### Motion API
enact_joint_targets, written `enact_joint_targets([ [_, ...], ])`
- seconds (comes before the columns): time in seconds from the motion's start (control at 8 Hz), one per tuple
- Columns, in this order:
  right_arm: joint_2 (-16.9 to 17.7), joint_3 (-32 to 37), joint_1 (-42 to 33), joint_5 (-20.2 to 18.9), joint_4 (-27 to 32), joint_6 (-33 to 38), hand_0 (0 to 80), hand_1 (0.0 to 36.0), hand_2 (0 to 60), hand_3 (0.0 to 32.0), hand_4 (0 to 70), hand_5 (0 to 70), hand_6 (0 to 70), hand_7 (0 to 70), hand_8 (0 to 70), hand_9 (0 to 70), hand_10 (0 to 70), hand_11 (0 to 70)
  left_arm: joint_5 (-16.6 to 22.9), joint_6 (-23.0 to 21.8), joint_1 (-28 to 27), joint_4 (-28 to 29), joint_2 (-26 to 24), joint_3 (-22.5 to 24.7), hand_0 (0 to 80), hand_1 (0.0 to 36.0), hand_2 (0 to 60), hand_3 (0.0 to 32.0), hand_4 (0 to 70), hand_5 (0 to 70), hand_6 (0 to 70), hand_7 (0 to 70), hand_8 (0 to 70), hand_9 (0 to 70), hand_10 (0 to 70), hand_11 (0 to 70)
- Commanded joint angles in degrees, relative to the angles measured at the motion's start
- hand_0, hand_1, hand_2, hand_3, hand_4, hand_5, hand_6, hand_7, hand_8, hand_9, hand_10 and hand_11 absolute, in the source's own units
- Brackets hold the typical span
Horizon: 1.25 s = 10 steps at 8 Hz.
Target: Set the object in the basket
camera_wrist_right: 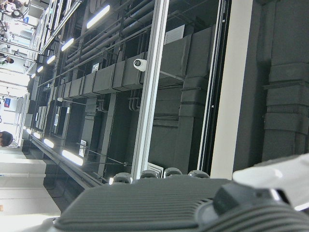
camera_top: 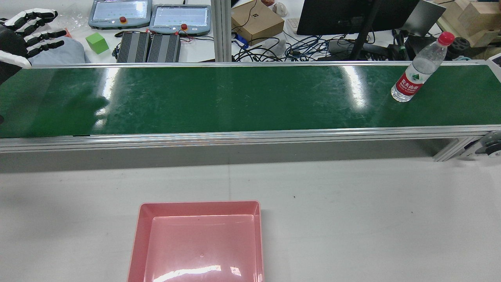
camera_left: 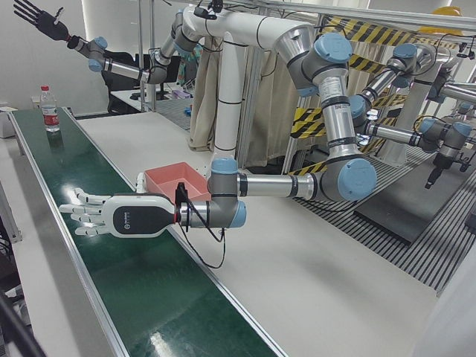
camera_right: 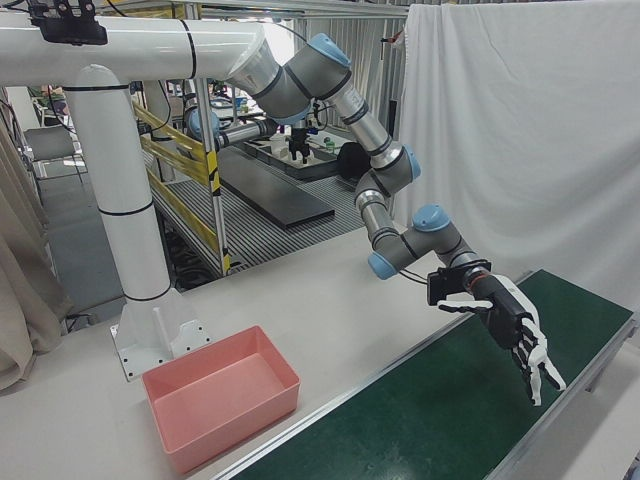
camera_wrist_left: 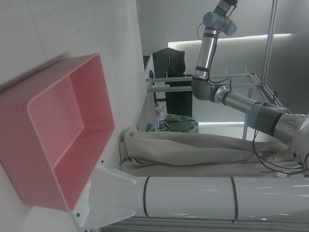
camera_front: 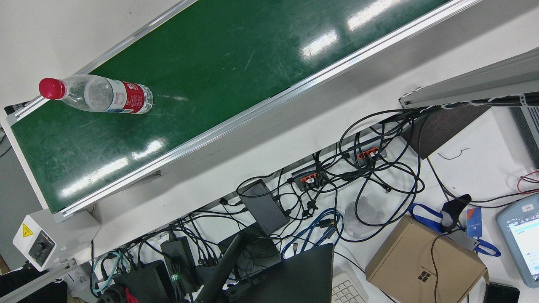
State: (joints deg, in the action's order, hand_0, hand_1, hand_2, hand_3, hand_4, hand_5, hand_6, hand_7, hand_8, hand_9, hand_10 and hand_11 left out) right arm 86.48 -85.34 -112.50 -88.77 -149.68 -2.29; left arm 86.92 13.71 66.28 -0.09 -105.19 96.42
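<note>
A clear water bottle (camera_top: 418, 74) with a red cap and red label stands upright near the right end of the green conveyor belt (camera_top: 235, 98); it also shows in the front view (camera_front: 101, 94) and far off in the left-front view (camera_left: 49, 109). The pink basket (camera_top: 199, 243) sits empty on the white table in front of the belt, also in the right-front view (camera_right: 220, 395) and the left hand view (camera_wrist_left: 63, 140). My left hand (camera_top: 23, 35) is open and empty above the belt's left end, far from the bottle (camera_left: 111, 216) (camera_right: 515, 335). My right hand (camera_left: 41, 18) is raised high, fingers spread, empty.
Aluminium rails (camera_top: 235, 135) edge the belt. Beyond the belt are teach pendants (camera_top: 148, 17), a green cube (camera_top: 96, 42), a cardboard box (camera_top: 256, 21), a monitor and tangled cables. The white arm pedestal (camera_right: 130, 240) stands behind the basket.
</note>
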Motion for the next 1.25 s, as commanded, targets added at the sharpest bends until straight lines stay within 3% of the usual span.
enact_joint_targets([
  [0.0, 0.0, 0.0, 0.0, 0.0, 0.0, 0.0, 0.0, 0.0, 0.0, 0.0, 0.0, 0.0, 0.0, 0.0, 0.0, 0.0, 0.0, 0.0, 0.0, 0.1, 0.0, 0.0, 0.1, 0.0, 58.6, 10.3, 0.0, 9.6, 6.0, 30.2, 7.3, 4.7, 13.7, 14.4, 6.9, 11.6],
  [1.12, 0.0, 0.0, 0.0, 0.0, 0.0, 0.0, 0.0, 0.0, 0.0, 0.0, 0.0, 0.0, 0.0, 0.0, 0.0, 0.0, 0.0, 0.0, -0.1, 0.0, 0.1, 0.0, 0.1, 0.0, 58.2, 10.3, 0.0, 11.6, 1.9, 29.9, 5.7, 3.6, 11.0, 12.7, 5.9, 10.4],
])
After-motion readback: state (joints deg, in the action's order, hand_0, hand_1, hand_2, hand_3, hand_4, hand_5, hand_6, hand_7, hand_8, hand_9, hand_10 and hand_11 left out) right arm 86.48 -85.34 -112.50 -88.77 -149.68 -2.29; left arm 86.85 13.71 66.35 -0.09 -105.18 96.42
